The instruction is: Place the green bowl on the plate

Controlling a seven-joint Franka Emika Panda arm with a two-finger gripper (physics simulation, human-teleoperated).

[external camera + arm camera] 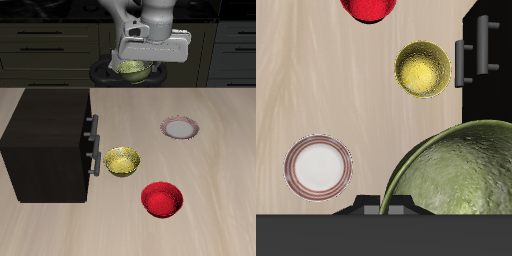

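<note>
My gripper (140, 64) is high above the back of the table and shut on the green bowl (131, 70), holding it by the rim in the air. In the wrist view the olive-green bowl (461, 172) fills much of the frame close to the camera. The plate (180, 127), pale grey-white with a reddish-brown rim, lies flat on the table, nearer the front edge than the gripper and off to the side. It also shows in the wrist view (318, 165), uncovered. The fingertips themselves are only partly hidden by the bowl and the gripper body.
A yellow bowl (122, 160) sits beside a dark cabinet (48, 145) with front handles (95, 145). A red bowl (162, 199) sits near the table's front edge. The wrist view shows the yellow bowl (422, 69), red bowl (369, 8) and cabinet (492, 60).
</note>
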